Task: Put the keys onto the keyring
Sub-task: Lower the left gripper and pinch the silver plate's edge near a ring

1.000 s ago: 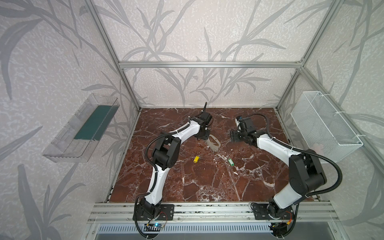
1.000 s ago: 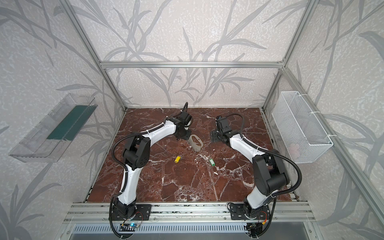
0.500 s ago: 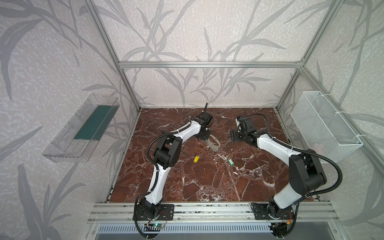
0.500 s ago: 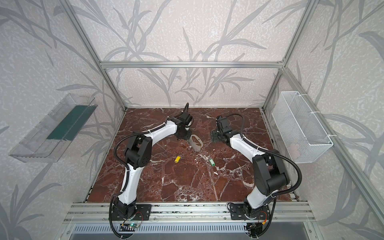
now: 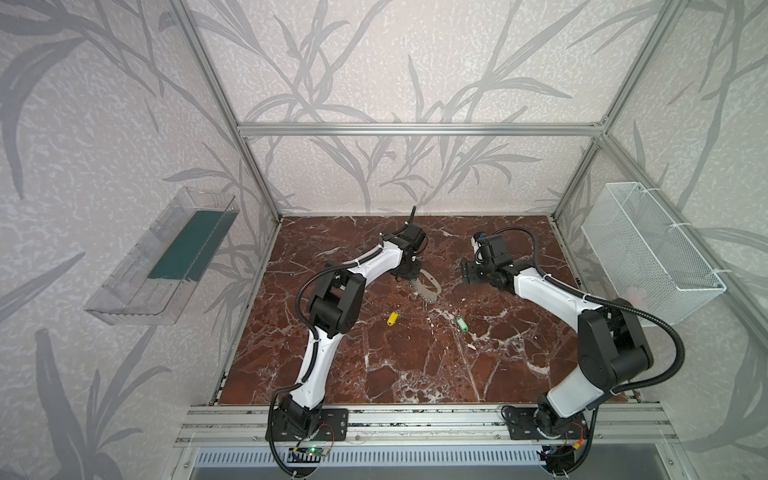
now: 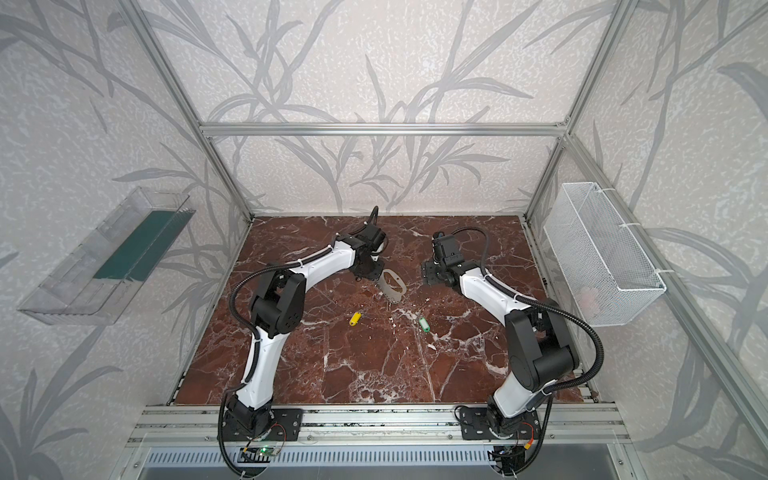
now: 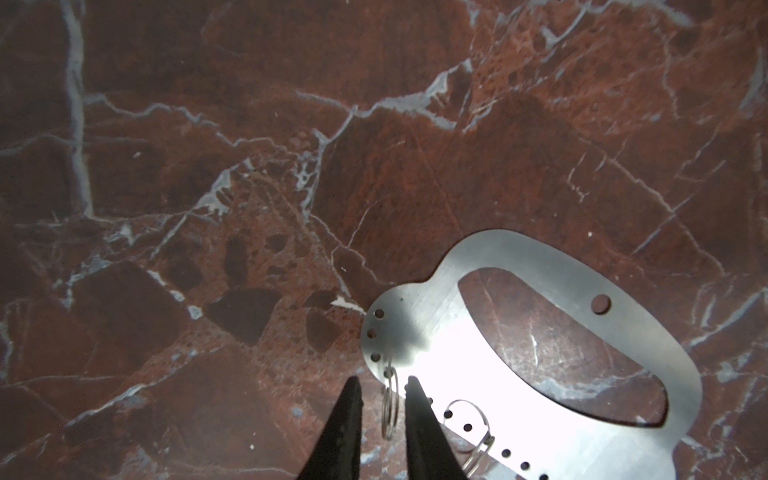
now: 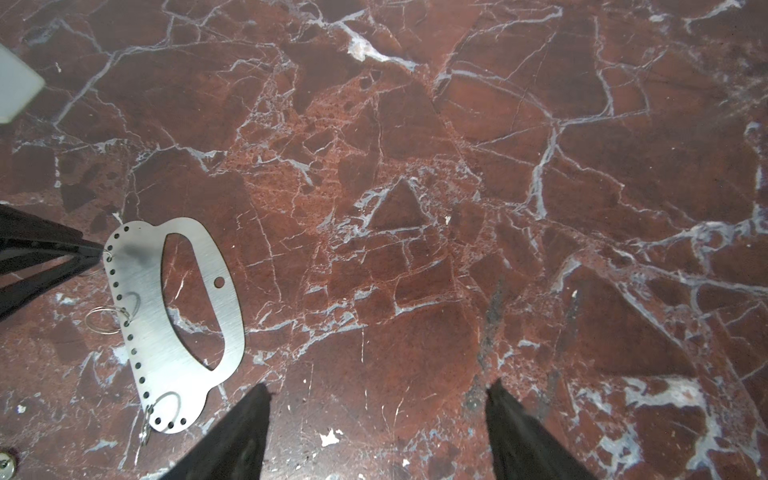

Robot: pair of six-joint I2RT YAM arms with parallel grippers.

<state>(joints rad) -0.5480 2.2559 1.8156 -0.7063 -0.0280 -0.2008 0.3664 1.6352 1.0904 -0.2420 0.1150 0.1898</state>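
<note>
Marble tabletop point(image 5: 415, 365) fills my feed, red-brown with pale veins. My right gripper point(image 8: 378, 386) hangs over bare stone near the plate with its jaws spread wide, holding nothing. My left gripper point(image 7: 382, 380) is down at the far middle of the table, at the holed edge of the keyring point(image 7: 457, 395), with its jaws drawn narrow but not pressed together. The keyring lies flat on the marble between the two grippers. Nearer me, loose on the stone and apart from the plate, lie the yellow key point(image 5: 392, 318) and the green key point(image 5: 461, 324). Smallest is a wire ring point(image 7: 390, 405) threaded through an edge hole. It stands edge-on between the left fingers point(image 7: 419, 419) with a sliver of gap on each side, so I see no pinch.
</note>
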